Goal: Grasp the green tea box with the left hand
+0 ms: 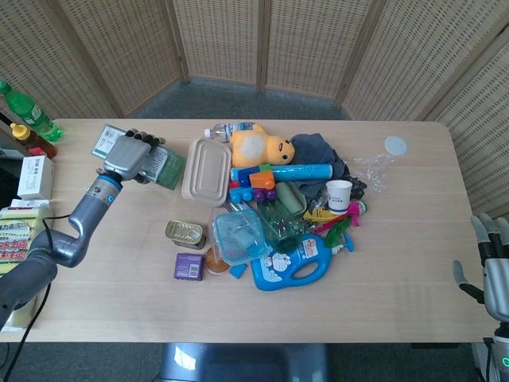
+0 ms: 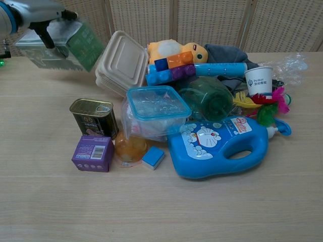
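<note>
Head view looks steeply down from above the near edge, taking in the whole tabletop (image 1: 413, 263). Chest view sits low and close, facing obliquely down across the tabletop (image 2: 161, 212) toward the screens. Both share the central clutter, including the blue detergent bottle (image 1: 296, 263) (image 2: 217, 146).
</note>
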Tool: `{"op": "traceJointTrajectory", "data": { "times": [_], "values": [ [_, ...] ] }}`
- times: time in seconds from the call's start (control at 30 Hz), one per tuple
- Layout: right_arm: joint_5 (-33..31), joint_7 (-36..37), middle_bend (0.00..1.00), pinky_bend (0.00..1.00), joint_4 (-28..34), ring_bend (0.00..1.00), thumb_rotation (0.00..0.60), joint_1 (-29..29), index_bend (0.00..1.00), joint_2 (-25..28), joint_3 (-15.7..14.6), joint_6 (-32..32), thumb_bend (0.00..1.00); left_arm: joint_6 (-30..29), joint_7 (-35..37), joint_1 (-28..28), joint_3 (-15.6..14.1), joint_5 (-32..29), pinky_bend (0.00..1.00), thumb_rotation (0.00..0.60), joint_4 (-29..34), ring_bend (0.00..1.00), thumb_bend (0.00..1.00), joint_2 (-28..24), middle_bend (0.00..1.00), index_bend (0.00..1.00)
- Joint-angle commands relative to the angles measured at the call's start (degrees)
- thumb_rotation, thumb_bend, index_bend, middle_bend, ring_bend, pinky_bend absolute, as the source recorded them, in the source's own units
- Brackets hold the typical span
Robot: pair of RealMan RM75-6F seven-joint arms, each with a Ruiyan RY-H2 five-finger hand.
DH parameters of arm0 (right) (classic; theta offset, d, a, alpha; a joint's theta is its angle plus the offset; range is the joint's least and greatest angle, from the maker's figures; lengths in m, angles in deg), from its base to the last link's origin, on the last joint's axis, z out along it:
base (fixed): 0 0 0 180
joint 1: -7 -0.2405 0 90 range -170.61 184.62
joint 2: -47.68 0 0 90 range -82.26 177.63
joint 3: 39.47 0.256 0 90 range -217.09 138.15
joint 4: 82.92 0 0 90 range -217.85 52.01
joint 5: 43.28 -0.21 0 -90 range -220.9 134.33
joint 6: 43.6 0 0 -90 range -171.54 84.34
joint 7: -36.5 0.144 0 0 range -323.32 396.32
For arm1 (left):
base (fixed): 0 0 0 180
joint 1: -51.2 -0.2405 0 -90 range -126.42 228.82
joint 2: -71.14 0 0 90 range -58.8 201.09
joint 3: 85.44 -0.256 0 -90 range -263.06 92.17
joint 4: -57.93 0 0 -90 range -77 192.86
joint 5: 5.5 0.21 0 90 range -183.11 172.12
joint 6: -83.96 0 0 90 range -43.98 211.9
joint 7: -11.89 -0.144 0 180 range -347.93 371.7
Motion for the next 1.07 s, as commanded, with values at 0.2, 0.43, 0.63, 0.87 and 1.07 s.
{"op": "traceJointTrajectory", "data": {
  "times": [0.2, 0.43, 0.63, 0.87, 1.07],
  "values": [
    [0.27, 1.28, 0.00, 0.00, -0.90, 0.00, 0.494, 0.08, 0.02, -0.59, -0.13, -0.03, 0.42, -4.00, -4.45, -0.76, 5.44, -4.83, 0.64, 0.600, 17.45, 0.76, 0.25, -13.55, 0.54, 0.58],
    [0.92, 2.25, 0.00, 0.00, -1.75, 0.00, 0.492, -0.38, 0.02, -1.15, -0.16, 0.38, 0.42, -6.60, -7.85, -2.32, 8.30, -8.47, 0.63, 0.600, 29.69, 0.75, 0.24, -22.36, 0.54, 0.58],
    [1.37, 2.63, 0.00, 0.00, -2.01, 0.00, 0.492, -0.52, 0.02, -1.49, -0.20, 0.34, 0.42, -7.44, -9.34, -2.35, 11.19, -11.46, 0.63, 0.600, 37.60, 0.75, 0.24, -28.78, 0.54, 0.57],
    [1.42, 3.23, 0.00, 0.00, -2.45, 0.00, 0.493, -0.44, 0.02, -1.78, -0.27, 0.27, 0.42, -8.06, -11.21, -2.32, 13.48, -14.70, 0.63, 0.600, 43.62, 0.75, 0.23, -34.58, 0.53, 0.57],
    [1.63, 3.54, 0.00, 0.00, -2.61, 0.00, 0.492, -0.46, 0.02, -1.74, -0.25, 0.18, 0.42, -8.58, -12.23, -2.54, 13.66, -16.15, 0.62, 0.600, 45.91, 0.74, 0.23, -36.49, 0.52, 0.57]
  ]
}}
